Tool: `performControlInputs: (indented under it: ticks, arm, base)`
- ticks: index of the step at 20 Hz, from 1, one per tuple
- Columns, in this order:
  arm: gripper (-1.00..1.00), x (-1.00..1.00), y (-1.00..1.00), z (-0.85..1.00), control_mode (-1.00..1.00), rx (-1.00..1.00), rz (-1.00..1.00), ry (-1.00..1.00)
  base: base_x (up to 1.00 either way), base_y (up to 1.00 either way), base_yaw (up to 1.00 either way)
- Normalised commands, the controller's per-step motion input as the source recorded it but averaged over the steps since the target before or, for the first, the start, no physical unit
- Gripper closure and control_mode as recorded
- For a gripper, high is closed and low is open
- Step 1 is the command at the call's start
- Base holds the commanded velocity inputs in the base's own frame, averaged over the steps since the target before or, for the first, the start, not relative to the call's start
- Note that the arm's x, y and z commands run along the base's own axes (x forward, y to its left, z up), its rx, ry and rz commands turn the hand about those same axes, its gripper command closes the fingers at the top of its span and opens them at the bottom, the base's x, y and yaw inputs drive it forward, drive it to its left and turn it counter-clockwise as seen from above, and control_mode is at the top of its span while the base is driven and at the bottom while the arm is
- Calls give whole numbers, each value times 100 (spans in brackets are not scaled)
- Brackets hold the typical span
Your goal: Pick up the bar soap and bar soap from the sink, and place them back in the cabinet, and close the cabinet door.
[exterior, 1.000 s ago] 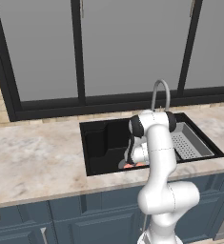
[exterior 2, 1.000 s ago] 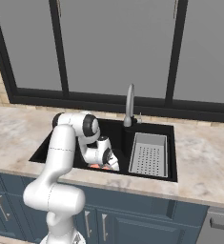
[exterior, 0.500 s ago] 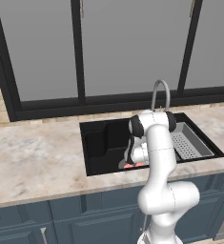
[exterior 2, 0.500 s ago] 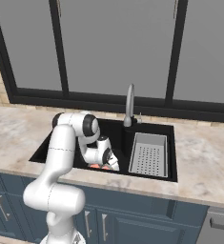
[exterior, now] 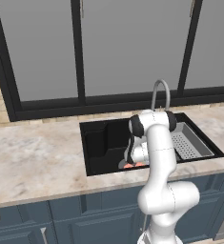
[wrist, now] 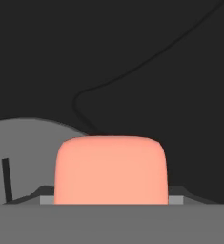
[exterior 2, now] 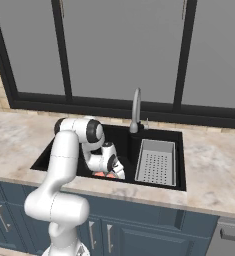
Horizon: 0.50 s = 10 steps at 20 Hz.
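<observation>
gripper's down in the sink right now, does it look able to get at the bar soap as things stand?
Probably yes. The gripper is low in the sink, right over the bar soap, which sits centred and very close in the hand view with nothing between. Whether the jaws are open or already closing on it can't be told.

A beige marbled surface [exterior: 32, 162] runs across both base views, and the black sink [exterior: 101, 143] is set into it. A grey draining tray [exterior 2: 156, 162] sits in the basin's right part (at 3 o'clock). On the basin floor, a salmon bar soap [wrist: 111, 169] is seen beside the round grey drain [wrist: 23, 157].
</observation>
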Motion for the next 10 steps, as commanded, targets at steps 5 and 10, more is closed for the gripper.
performControlInputs:
  ticks: [5, 10]
  arm:
    - [100, 0, 0, 3, -100, 0, 0, 0]
    - [100, 0, 0, 3, -100, 0, 0, 0]
  base:
    - [0, 0, 0]
    - [0, 0, 0]
